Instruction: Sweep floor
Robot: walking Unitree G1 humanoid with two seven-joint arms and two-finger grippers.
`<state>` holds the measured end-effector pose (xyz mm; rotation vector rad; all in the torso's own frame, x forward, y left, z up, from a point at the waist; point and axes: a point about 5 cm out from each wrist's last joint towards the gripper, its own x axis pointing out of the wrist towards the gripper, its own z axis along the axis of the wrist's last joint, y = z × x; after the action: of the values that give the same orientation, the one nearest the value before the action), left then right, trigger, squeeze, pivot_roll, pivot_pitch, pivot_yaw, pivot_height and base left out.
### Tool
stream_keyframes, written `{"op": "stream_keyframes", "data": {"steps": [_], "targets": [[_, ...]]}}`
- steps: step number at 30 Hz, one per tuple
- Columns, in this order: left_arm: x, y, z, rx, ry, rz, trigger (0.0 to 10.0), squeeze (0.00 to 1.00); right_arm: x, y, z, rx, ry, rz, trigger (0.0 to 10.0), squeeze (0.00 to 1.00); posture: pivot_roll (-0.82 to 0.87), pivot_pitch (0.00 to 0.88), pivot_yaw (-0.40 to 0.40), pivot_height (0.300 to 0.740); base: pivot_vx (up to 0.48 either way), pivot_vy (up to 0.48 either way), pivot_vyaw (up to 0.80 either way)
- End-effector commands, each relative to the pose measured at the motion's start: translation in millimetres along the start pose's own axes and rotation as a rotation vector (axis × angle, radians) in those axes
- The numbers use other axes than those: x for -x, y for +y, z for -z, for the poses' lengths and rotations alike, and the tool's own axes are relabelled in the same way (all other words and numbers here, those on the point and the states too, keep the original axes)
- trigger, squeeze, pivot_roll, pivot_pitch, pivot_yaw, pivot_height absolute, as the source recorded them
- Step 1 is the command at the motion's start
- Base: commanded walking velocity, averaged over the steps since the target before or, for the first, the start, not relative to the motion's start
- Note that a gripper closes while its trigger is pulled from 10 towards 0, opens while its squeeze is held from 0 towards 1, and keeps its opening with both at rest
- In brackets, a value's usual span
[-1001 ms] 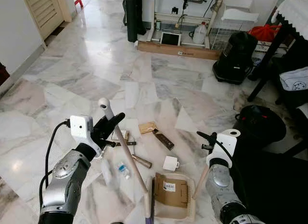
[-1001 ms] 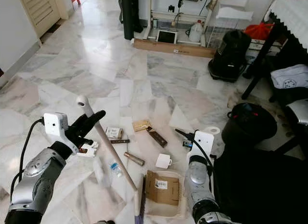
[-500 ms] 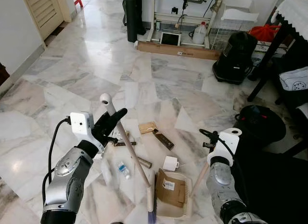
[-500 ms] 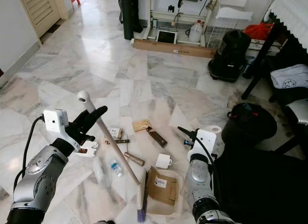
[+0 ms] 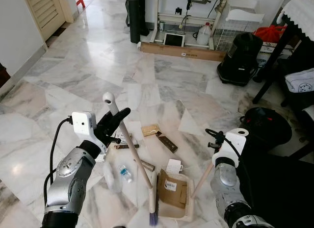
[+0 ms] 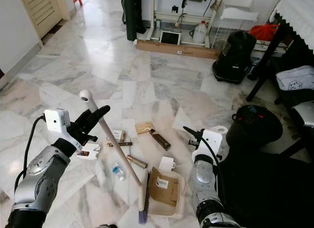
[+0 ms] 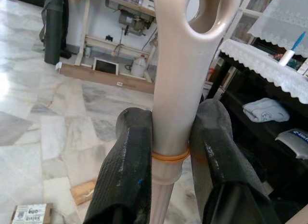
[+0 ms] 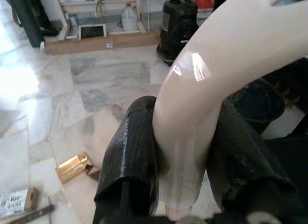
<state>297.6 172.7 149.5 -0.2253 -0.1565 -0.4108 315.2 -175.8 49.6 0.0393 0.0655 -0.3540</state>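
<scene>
Marble floor point(image 5: 98, 66) lies littered beyond the dustpan point(image 5: 172, 196). We clamp the broom point(image 5: 128, 145) with left gripper point(image 7: 171, 151); right gripper point(image 8: 185, 151) pinches the dustpan's handle; bristles touch its edge.

Readable text: none; no word, number or brand could be made out in any view.
Cardboard piece in the dustpan point(image 5: 172, 190): it bore a white label with dark print, too small to read.
Long cardboard box by the far wall point(image 5: 182, 51): a small white sticker sat on its front, its print illegible.
Small printed box on the floor point(image 7: 29, 214): dark marks showed on its pale face, too blurred to read.
Plastic bottle on the floor point(image 5: 125, 173): it had a blue label, with no lettering legible.
Folded grey cloth on the dark shelf point(image 5: 300, 81): a round dotted mark showed, not readable as text.
</scene>
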Motion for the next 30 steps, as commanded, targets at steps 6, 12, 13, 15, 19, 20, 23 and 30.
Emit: {"op": "stream_keyframes", "data": {"steps": [6, 12, 13, 15, 19, 20, 23, 30], "targets": [[-11.7, -15.8, -25.8, -0.104, -0.104, 0.065, 10.0, 0.0, -10.8, -1.2, -29.4, -0.059, -0.121, 0.031, 10.0, 0.0, 0.13, 0.05, -0.064, 0.74, 0.0, 0.0, 0.0], [-18.5, -24.5, -34.6, -0.156, -0.143, 0.088, 10.0, 0.0, -12.5, 4.0, -35.9, -0.074, -0.136, 0.009, 10.0, 0.0, 0.13, 0.042, -0.067, 0.74, 0.0, 0.0, 0.0], [-19.0, -25.0, -35.7, -0.165, -0.147, 0.088, 10.0, 0.0, -12.6, 4.3, -36.3, -0.074, -0.136, 0.007, 10.0, 0.0, 0.13, 0.042, -0.067, 0.74, 0.0, 0.0, 0.0], [-19.9, -25.8, -38.1, -0.181, -0.158, 0.085, 10.0, 0.0, -12.8, 5.0, -37.2, -0.077, -0.136, 0.002, 10.0, 0.0, 0.13, 0.038, -0.067, 0.74, 0.0, 0.0, 0.0], [-21.3, -25.9, -43.0, -0.264, -0.19, 0.055, 10.0, 0.0, -14.0, 8.6, -42.1, -0.099, -0.143, -0.021, 10.0, 0.0, 0.13, 0.031, -0.066, 0.74, 0.0, 0.0, 0.0], [-21.3, -25.8, -43.1, -0.276, -0.194, 0.048, 10.0, 0.0, -14.0, 9.7, -42.8, -0.105, -0.142, -0.027, 10.0, 0.0, 0.13, 0.031, -0.066, 0.74, 0.0, 0.0, 0.0], [-21.9, -27.0, -42.1, -0.326, -0.2, 0.045, 10.0, 0.0, -13.4, 14.7, -42.7, -0.123, -0.129, -0.05, 10.0, 0.0, 0.12, 0.026, -0.068, 0.74, 0.0, 0.0, 0.0], [-20.8, -34.0, -34.6, -0.425, -0.163, 0.096, 10.0, 0.0, -13.0, 18.6, -42.5, -0.141, -0.117, -0.065, 10.0, 0.0, 0.13, 0.028, -0.071, 0.74, 0.0, 0.0, 0.0]]}}
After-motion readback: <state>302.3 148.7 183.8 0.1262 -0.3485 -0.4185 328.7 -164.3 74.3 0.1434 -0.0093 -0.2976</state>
